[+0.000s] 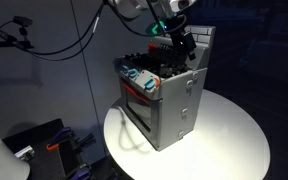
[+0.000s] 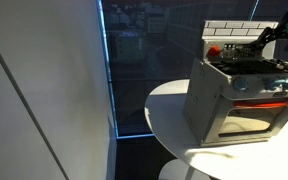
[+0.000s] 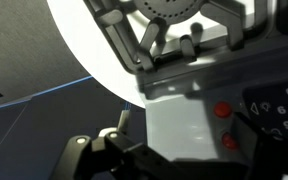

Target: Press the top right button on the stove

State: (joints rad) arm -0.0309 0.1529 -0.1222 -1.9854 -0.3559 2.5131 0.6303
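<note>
- Stove (image 1: 167, 105): small grey toy unit, standing upright near the edge of the round white desk (image 1: 234, 135).
- Claw (image 1: 182, 42): at the stove's 1 o'clock, over its rear edge; cannot tell whether apart or together.

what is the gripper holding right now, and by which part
Nothing seems held: the gripper is over the toy stove's top, by its back panel. Whether the jaws are open cannot be told.
</note>
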